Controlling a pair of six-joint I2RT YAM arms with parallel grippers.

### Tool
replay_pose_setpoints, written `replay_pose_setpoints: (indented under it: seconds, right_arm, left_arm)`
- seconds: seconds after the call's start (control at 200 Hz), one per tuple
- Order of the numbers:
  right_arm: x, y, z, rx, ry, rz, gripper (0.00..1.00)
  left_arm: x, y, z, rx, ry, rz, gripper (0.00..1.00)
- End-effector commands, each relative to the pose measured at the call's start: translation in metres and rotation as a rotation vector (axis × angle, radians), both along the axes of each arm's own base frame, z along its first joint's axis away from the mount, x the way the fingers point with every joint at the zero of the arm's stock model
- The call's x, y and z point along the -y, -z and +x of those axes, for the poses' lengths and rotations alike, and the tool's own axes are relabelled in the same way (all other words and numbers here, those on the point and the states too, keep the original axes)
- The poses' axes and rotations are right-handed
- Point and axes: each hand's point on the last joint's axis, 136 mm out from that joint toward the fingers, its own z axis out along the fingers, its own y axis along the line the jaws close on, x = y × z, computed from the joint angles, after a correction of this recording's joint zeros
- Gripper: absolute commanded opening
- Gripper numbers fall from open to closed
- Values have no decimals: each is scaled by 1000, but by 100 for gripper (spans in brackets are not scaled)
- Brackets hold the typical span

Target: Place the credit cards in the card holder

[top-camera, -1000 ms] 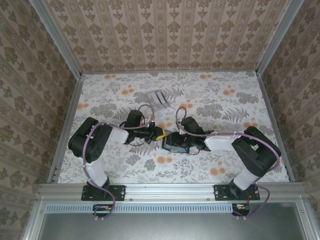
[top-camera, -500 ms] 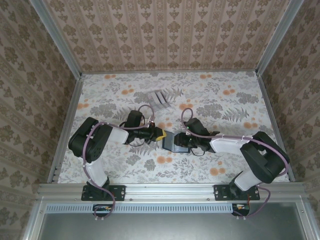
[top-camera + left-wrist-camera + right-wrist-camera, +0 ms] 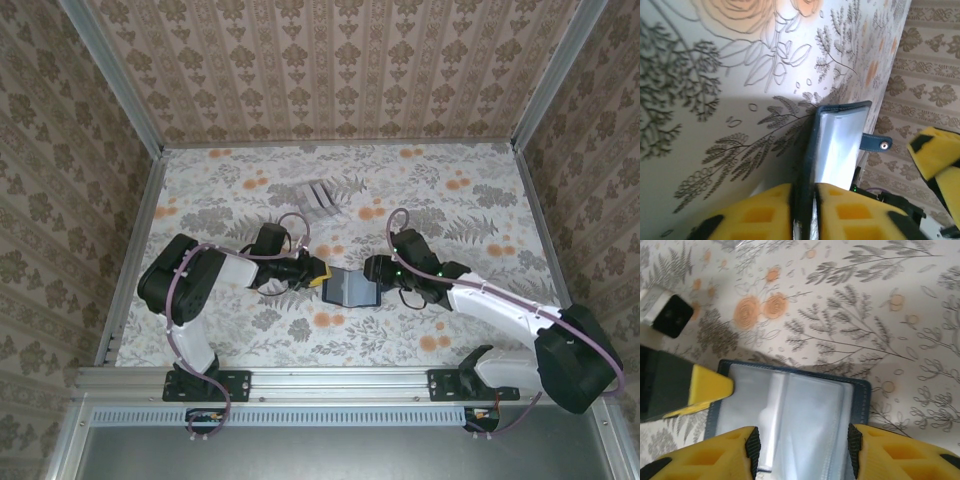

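The card holder [image 3: 350, 288] is a dark navy case lying open on the flowered table, its clear plastic sleeves [image 3: 790, 415] facing up. My left gripper [image 3: 316, 272] is shut on the holder's left cover edge [image 3: 807, 165], yellow pads [image 3: 765, 215] on either side. The fastening tab [image 3: 876, 144] sticks out from the far edge. My right gripper [image 3: 802, 450] is open, its fingers [image 3: 751, 446] spread over the holder's near side without touching it, and it sits at the holder's right end [image 3: 372, 274]. The credit cards are out of view.
A pale grey see-through slotted rack [image 3: 322, 195] lies farther back on the table. Patterned walls close in the back and both sides, with metal rails [image 3: 135, 260] along the table edges. The left finger [image 3: 710, 387] reaches into the right wrist view.
The right arm has swung out to the right and its gripper has drawn back off the holder, uncovering the open sleeves. The left gripper has stayed clamped on the left edge.
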Motion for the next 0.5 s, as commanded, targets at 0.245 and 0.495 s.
replay_pose_setpoints:
  seconds: [0.245,0.495]
  right_arm:
    - [-54,42,-20,-215,-229,37,43]
    - [-44,66,-26,-246,-221,-55,33]
  left_arm:
    - [-3,-13,5,68,-14,8,38]
    - [-9,-15,1,81,0,19,42]
